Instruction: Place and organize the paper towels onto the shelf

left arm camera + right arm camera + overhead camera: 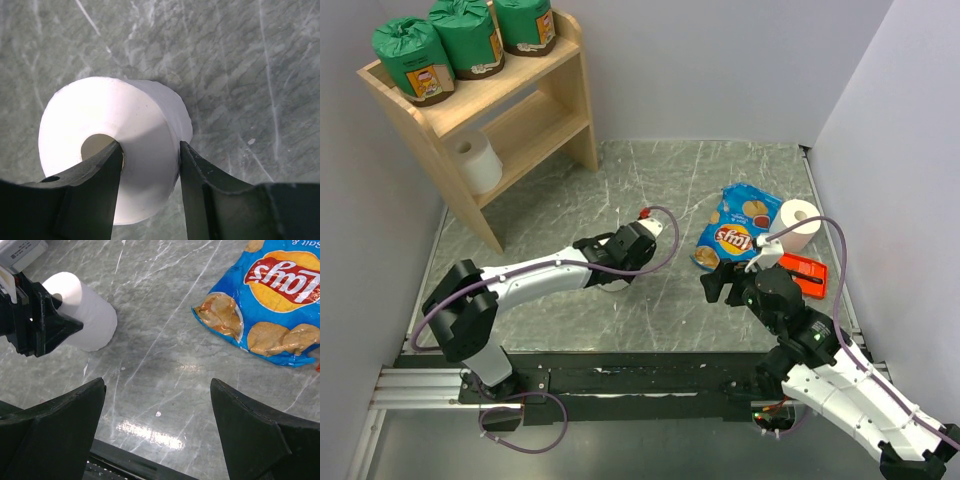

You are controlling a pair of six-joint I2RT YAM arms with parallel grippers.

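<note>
The left gripper (149,150) pinches the wall of the white roll (100,120), probably light and soft, one jaw inside its core, while the right gripper (157,385) is spread, empty.

Left arm (530,275) and right arm (860,395): white shells, black joint housings. Purple cable (675,240) runs along each. Left hand (150,150), right hand (157,387): matte black wedge fingers.

Blue snack bag (272,300), upper right of frame: "Lay's" logo, reading inverted; labels on green-wrapped paper towels (470,40), upper left, illegible.
</note>
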